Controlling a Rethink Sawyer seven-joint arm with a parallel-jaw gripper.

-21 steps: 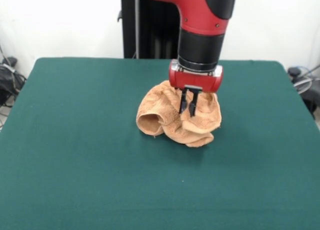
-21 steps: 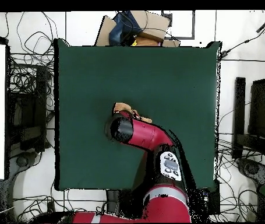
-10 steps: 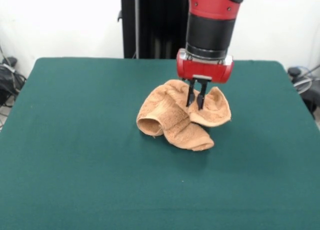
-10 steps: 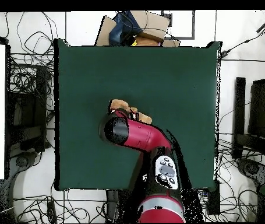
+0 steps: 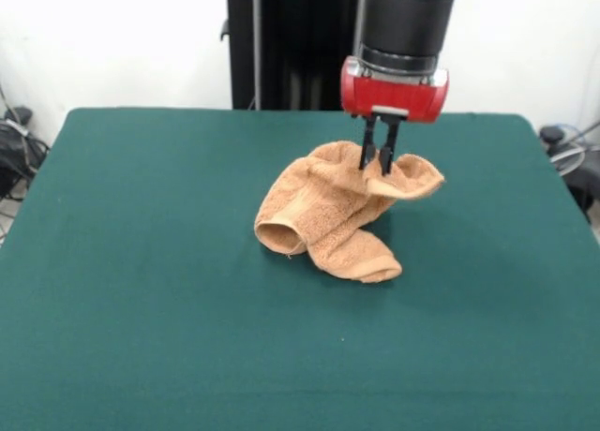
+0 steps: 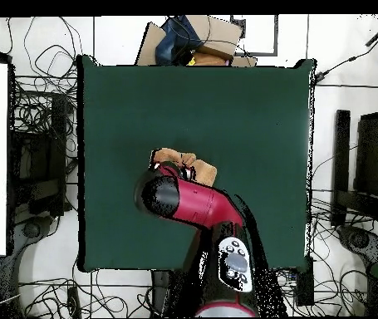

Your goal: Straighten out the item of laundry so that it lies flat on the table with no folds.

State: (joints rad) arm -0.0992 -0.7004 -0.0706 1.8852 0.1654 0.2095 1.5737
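The item of laundry [image 5: 323,211] is a light orange-tan terry towel, crumpled in a heap with a rolled fold at its left end, near the middle of the dark green table [image 5: 141,262]. My gripper [image 5: 378,161] is shut on the towel's upper right edge, and that corner hangs lifted above the table while the remainder of the cloth lies on the surface. In the overhead view the arm hides most of the towel [image 6: 175,159]; only its far part shows, and the gripper is hidden.
Cables and boxes [image 6: 196,37] lie around the table's edges on the floor. A black stand [image 5: 281,47] rises behind the table's far edge.
The gripper has risen, pulling the towel's upper corner up and out. The heap has stretched slightly.
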